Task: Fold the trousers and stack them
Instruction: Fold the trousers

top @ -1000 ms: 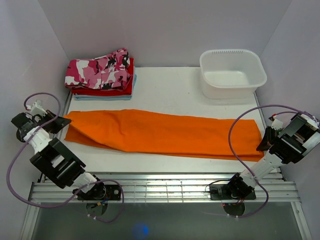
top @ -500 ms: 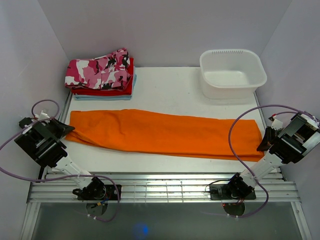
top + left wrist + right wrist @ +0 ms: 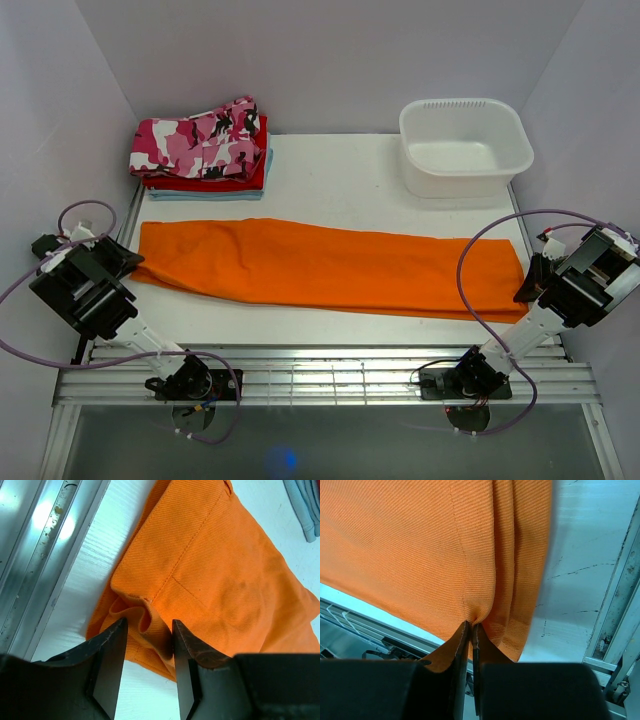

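Long orange trousers [image 3: 330, 265] lie stretched flat across the table from left to right. My left gripper [image 3: 128, 262] is at their left end, open; in the left wrist view a loose bunched fold of the orange trousers [image 3: 220, 570] sits between the parted fingers of the left gripper [image 3: 149, 625], resting against the right finger. My right gripper [image 3: 522, 290] is at the right end, shut on a pinch of the orange trousers [image 3: 420, 545]; the right gripper [image 3: 471, 626] holds the cloth just above the near edge.
A stack of folded trousers [image 3: 205, 150], pink camouflage on top of red and blue, sits at the back left. A white basin [image 3: 465, 145] stands at the back right. A metal rail [image 3: 330, 375] runs along the near edge. Walls close both sides.
My left gripper has opened and released the trousers' left end, which has settled on the table. The left arm dropped lower and swung outward. The right arm has stayed still.
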